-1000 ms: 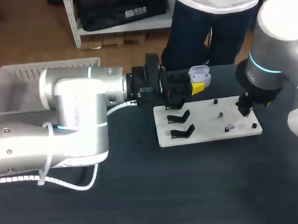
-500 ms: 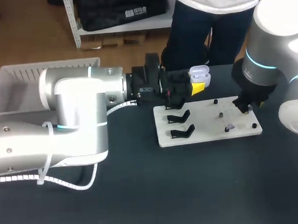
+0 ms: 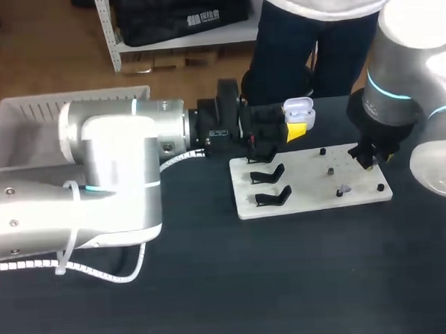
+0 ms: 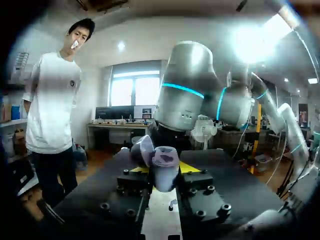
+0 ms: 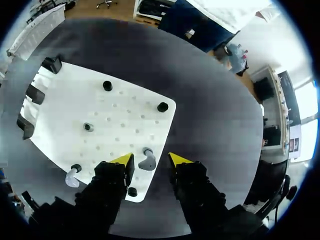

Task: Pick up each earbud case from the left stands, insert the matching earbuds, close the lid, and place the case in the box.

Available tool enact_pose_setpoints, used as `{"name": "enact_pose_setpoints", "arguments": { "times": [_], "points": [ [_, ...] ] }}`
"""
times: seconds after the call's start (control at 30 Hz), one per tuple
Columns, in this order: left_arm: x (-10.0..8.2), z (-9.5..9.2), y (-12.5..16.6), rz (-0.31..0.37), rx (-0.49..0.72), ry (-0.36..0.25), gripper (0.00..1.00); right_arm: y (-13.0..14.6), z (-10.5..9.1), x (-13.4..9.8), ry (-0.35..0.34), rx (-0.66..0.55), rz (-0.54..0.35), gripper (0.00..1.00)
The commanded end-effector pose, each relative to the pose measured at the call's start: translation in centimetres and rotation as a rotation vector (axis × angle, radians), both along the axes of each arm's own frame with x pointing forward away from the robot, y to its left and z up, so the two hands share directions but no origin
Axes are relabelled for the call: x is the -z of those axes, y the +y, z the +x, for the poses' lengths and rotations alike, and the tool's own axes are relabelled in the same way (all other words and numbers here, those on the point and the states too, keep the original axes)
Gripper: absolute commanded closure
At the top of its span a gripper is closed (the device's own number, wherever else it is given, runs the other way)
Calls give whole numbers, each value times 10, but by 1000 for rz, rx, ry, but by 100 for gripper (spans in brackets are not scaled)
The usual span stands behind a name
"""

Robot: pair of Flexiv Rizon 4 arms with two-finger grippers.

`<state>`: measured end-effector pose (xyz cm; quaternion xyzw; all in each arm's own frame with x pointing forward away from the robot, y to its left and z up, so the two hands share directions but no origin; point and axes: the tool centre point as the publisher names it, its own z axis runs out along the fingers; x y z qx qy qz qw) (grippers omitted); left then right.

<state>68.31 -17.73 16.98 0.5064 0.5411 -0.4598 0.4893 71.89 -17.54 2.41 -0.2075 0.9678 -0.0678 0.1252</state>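
The left gripper (image 4: 164, 169) is clamped on an open earbud case (image 4: 165, 159), one yellow-tipped finger on each side of its body. The lid (image 4: 142, 149) is tipped back and the pale purple inside faces up. The case is held in the air just past the far edge of the white board (image 3: 310, 183), above the dark table (image 3: 304, 282).

The right gripper (image 5: 150, 161) hangs low over the board's right end with its fingers spread apart. A small grey earbud (image 5: 147, 161) lies on the board between the tips. A gap shows on either side of it, so nothing is gripped.

A second earbud (image 5: 71, 178) lies at the board's near edge, just beside a short black peg (image 5: 76, 167). More pegs (image 5: 107, 85) dot the board.

Three black stands (image 3: 268, 174) sit in a row along the board's left end, all without a case. The white box (image 3: 26, 121) sits at the table's far left, behind the left arm (image 3: 96, 181).
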Motion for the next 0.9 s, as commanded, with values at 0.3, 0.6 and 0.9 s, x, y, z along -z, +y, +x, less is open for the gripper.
{"name": "enact_pose_setpoints", "arguments": {
  "times": [0.3, 0.6, 0.9],
  "points": [
    [2, -1, 0, -8, -6, -5, 100, 1, 2, 2, 11, 2, -2, 69],
    [2, -1, 0, -8, -6, -5, 100, 1, -2, 4, 16, 11, 2, 74],
    [2, -1, 0, -8, -6, -5, 100, 2, -5, 7, 22, 15, 7, 76]
  ]
}}
